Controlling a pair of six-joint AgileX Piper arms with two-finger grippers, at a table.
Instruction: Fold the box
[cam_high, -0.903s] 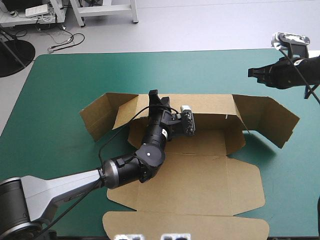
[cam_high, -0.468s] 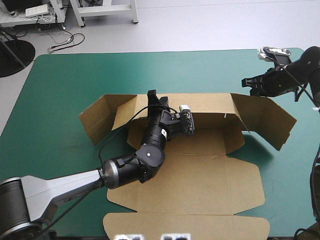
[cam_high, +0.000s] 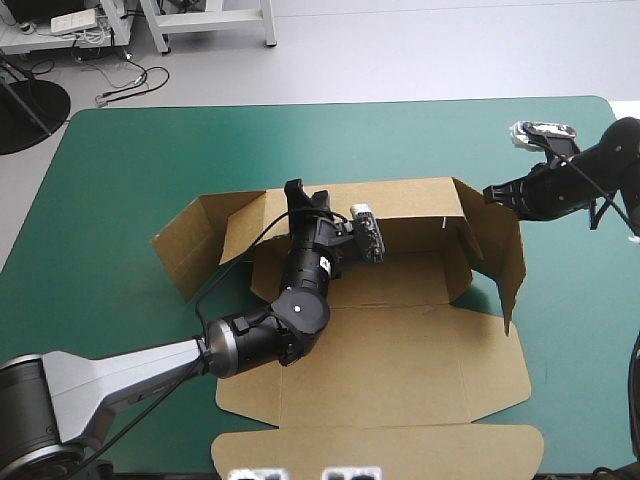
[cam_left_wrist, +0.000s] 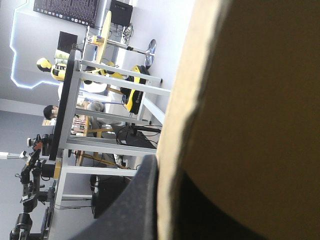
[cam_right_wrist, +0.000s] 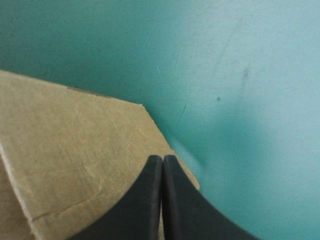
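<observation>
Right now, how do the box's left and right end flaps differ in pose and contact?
The right flap stands near upright, turned inward; the left flap splays outward from the box. The right gripper, shut, is at the right flap's far top corner; no gripper is at the left flap, the left gripper gripping the rear wall beside it. Both are brown board joined to that wall.
</observation>
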